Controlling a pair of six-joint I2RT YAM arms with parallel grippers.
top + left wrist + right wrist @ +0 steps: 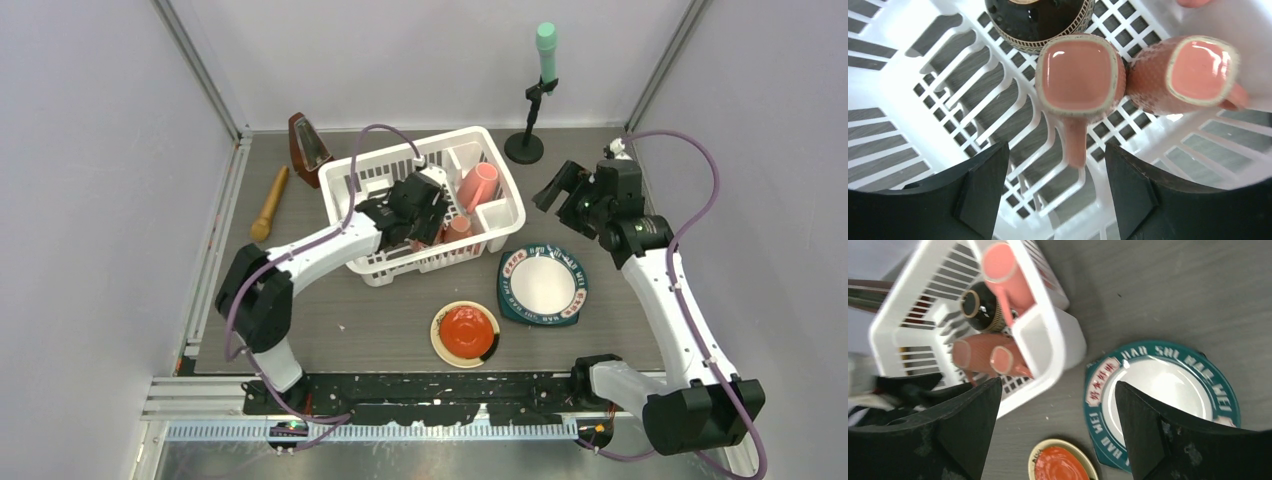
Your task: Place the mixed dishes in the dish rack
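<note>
Top external view shows the large white plastic slotted dish rack [440,262] on the grey table [330,320], with the left gripper [432,218] reaching inside it; left wrist view shows its black fingers [983,185] spread apart and empty above two upturned mugs on the grid floor; the first pink mug [1078,75] points its handle at the camera, and the second pink mug [1193,70] rests against it; a small dark brown bowl with a patterned rim [1038,20] sits just behind them; a third pink mug [478,187] lies tilted by the corner compartment [497,215]; the right gripper [560,190] hovers wide open, holding nothing, beyond the large teal-rimmed white plate [543,285]; that plate and the smaller cream plate with a red centre [465,333] lie on the table outside the rack, just beside each other.
</note>
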